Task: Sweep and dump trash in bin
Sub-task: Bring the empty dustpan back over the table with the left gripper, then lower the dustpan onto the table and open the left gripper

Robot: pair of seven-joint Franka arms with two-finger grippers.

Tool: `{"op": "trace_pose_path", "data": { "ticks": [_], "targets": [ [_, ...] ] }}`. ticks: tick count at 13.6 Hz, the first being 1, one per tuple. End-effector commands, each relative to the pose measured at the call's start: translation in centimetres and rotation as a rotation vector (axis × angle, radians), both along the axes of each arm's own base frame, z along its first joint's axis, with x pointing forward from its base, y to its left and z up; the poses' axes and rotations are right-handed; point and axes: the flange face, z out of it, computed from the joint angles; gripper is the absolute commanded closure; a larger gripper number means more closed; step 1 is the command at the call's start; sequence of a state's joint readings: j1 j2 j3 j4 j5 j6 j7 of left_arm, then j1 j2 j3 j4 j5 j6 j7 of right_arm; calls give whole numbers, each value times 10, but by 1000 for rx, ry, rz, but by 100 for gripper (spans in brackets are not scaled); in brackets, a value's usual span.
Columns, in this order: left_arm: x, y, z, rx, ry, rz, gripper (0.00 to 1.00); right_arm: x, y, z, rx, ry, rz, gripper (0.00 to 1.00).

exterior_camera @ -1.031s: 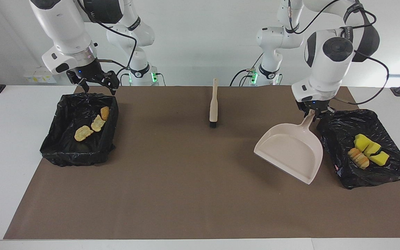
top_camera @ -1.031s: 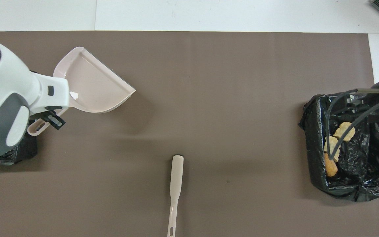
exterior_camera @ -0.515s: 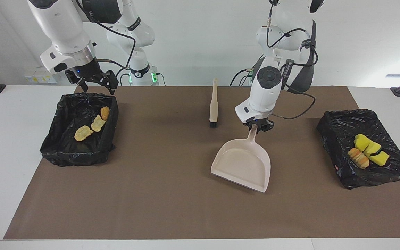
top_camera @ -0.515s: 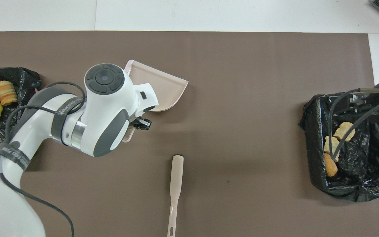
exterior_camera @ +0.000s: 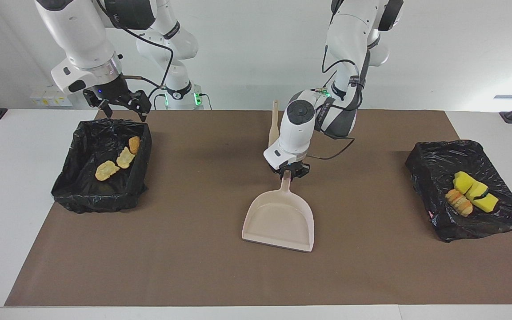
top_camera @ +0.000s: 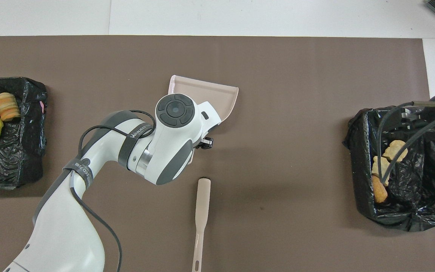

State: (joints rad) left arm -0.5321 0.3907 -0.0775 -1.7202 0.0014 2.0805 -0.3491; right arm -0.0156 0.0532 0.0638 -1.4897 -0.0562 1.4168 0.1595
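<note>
- The left gripper (exterior_camera: 290,172) is opening its fingers around the handle of the dustpan (exterior_camera: 279,219), which sits mid-mat with its mouth pointing away from the robots.
- The pan looks empty; whether its lip rests flat on the brown mat (exterior_camera: 202,266) or hangs just above it is hard to judge from here.
- The trash is already binned: yellow sponge pieces and a bread-like chunk (exterior_camera: 468,197) lie in the black-lined bin (exterior_camera: 434,155) toward the left arm's end from the dustpan, tan scraps (exterior_camera: 117,162) in the other bin (exterior_camera: 82,195) toward the right arm's end.
- The brush (top_camera: 202,211) lies nearer the robots than the dustpan, just beside its handle.
- The right gripper (exterior_camera: 122,106) hovers, fingers spread and empty, over the rim of the other bin.
- To set the pan down well: lower it level, release only once it bears on the mat, and lift straight up without nudging the brush.
</note>
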Motion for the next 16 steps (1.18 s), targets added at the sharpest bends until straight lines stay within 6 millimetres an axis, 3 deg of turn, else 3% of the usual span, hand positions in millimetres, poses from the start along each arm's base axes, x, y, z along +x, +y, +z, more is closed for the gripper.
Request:
{"op": "trace_pose_path", "data": {
  "ticks": [1, 2, 4, 8, 11, 16],
  "targets": [
    [6, 26, 40, 9, 10, 50, 0, -4, -4, 1, 8, -15, 20, 0],
    [15, 49, 52, 19, 11, 71, 0, -4, -3, 2, 10, -17, 22, 0],
    [23, 77, 72, 28, 7, 78, 0, -4, -4, 2, 9, -17, 22, 0],
    [40, 180, 127, 14, 35, 8, 0, -4, -3, 2, 10, -17, 22, 0],
    [31, 245, 166, 10, 49, 13, 0, -4, -3, 2, 10, -17, 22, 0],
    [-2, 317, 232, 10, 52, 121, 0, -4, -3, 2, 10, -17, 22, 0]
  ]
}}
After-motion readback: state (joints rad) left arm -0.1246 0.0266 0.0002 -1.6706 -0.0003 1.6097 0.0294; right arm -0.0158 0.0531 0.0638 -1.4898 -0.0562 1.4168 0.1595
